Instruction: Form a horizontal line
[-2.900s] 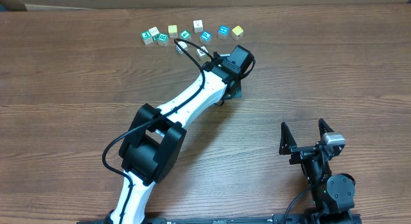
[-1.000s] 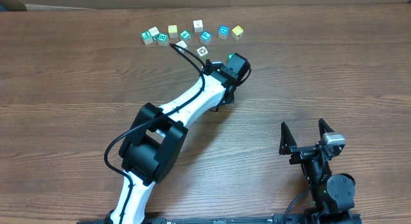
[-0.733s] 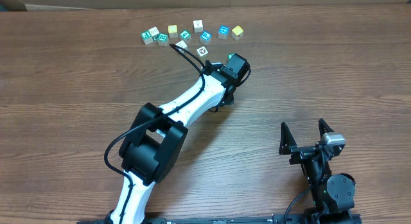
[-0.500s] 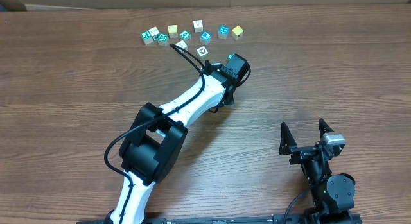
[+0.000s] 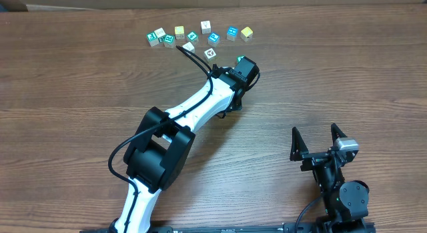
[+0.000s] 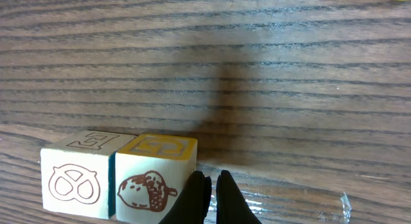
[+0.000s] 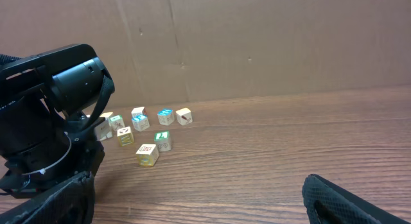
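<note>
line: acorn cube and pretzel cube sit flush, side by side, on the wood table.
left gripper: pinched shut, empty, tips at acorn cube's right edge.
step: probably a nudge; push low, square, slowly.
right gripper: spread wide.

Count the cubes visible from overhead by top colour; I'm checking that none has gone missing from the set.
White-topped cubes: 4
Teal or blue-topped cubes: 7, one of them partly hidden beside the left gripper
Yellow-topped cubes: 2
Total: 13
</note>
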Robot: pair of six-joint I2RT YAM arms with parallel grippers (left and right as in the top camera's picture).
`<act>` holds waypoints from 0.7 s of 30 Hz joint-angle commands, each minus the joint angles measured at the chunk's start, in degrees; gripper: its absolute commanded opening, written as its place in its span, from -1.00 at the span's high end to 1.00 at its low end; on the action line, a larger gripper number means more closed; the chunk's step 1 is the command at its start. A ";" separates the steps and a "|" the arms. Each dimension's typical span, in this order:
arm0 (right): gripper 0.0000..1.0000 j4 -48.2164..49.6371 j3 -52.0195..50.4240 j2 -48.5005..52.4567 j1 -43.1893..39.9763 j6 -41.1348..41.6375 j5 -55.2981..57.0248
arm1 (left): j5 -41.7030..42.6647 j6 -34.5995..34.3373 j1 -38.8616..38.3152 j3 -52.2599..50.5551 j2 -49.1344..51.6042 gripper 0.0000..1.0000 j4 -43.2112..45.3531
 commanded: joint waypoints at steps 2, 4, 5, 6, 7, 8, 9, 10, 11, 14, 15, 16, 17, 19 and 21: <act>-1.00 0.28 -0.61 -0.66 -0.26 -0.02 -0.09 | -1.22 -0.79 -0.39 -0.35 0.63 0.92 -0.63; -1.00 0.28 -0.61 -0.66 -0.26 -0.02 -0.09 | -1.22 -0.81 -0.39 -0.33 0.63 0.92 -1.07; -1.00 0.28 -0.61 -0.66 -0.26 -0.02 -0.11 | -1.22 -0.79 -0.39 -0.33 0.63 0.92 -1.25; -1.00 0.28 -0.61 -0.66 -0.26 -0.02 -0.09 | -1.22 -0.79 -0.39 -0.33 0.63 0.92 -1.44; -1.00 0.28 -0.61 -0.66 -0.26 -0.02 -0.09 | -1.22 -0.79 -0.39 -0.33 0.63 0.92 -1.49; -1.00 0.28 -0.61 -0.66 -0.26 -0.02 -0.09 | -1.22 -0.81 -0.39 -0.33 0.63 0.92 -1.49; -1.00 0.28 -0.61 -0.66 -0.26 -0.02 -0.09 | -1.22 -0.81 -0.39 -0.33 0.63 0.92 -1.46; -1.00 0.28 -0.61 -0.66 -0.26 -0.02 -0.09 | -1.22 -0.81 -0.39 -0.33 0.63 0.92 -1.46; -1.00 0.28 -0.61 -0.66 -0.26 -0.02 -0.09 | -1.20 -0.81 -0.39 -0.33 0.63 0.92 -1.46; -1.00 0.28 -0.61 -0.66 -0.26 -0.02 -0.09 | -1.20 -0.81 -0.39 -0.33 0.63 0.92 -1.46; -1.00 0.28 -0.61 -0.66 -0.26 -0.02 -0.09 | -1.16 -0.83 -0.39 -0.33 0.63 0.92 -1.46; -1.00 0.28 -0.61 -0.66 -0.26 -0.02 -0.09 | -1.01 -0.96 -0.39 -0.33 0.63 0.92 -1.31; -1.00 0.28 -0.61 -0.66 -0.26 -0.02 -0.09 | -0.81 -1.05 -0.39 -0.33 0.63 0.92 -1.05; -1.00 0.28 -0.61 -0.66 -0.26 -0.02 -0.09 | -0.79 -1.01 -0.39 -0.24 0.61 0.91 0.33; -1.00 0.28 -0.61 -0.66 -0.26 -0.02 -0.09 | -0.83 -0.90 -0.24 0.13 0.61 0.92 1.77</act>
